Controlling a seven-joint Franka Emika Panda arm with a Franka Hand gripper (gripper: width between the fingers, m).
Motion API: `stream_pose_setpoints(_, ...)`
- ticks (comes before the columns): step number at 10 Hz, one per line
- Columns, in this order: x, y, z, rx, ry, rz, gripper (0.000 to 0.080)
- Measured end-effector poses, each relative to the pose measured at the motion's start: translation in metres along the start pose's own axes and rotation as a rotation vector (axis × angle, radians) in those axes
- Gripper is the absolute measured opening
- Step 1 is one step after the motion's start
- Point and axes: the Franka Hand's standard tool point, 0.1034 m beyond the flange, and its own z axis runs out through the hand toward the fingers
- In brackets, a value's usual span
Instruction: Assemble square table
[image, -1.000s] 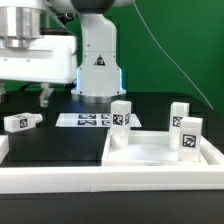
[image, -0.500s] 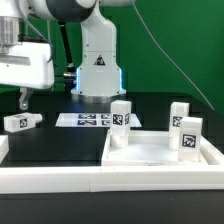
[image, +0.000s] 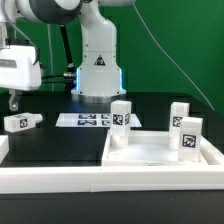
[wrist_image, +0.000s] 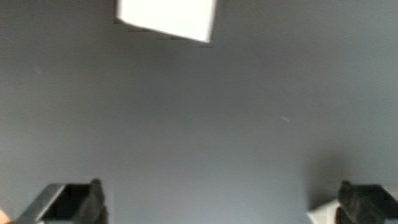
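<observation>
The square tabletop (image: 165, 150) lies flat at about four o'clock in the exterior view, pushed into the corner of the white rail (image: 60, 178). Three legs stand upright on it: one (image: 120, 117) at its ten o'clock corner, one (image: 179, 113) toward one o'clock, and one (image: 189, 136) at about three o'clock. The fourth leg (image: 21, 122) lies on its side on the black table (image: 60, 145), loose, at nine o'clock in the exterior view. The marker board (image: 90, 120) lies flat between that leg and the tabletop.

The gripper (image: 12, 103) hangs just above the lying leg, close to its eleven o'clock side. In the wrist view the fingertips (wrist_image: 75, 200) stand wide apart with nothing between them, and a white corner (wrist_image: 171, 18) shows far from them and another white piece right at the right fingertip.

The likely risk is a misaligned descent. If the leg is not centred between the spread jaws, one finger could land on it and roll or skid it away. A grasp near its end could let it tilt when lifted.
</observation>
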Motion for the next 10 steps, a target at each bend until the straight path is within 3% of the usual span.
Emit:
stream_pose_setpoints(3,-0.004,0.002,0.002,0.009,-0.023,0.008,0.0649)
stream_pose_setpoints(5,-0.012,-0.005,0.005,0.050,-0.190,0.025,0.0649)
stream_pose_setpoints(10,-0.019,0.005,0.017,0.073,-0.569,0.090,0.0649)
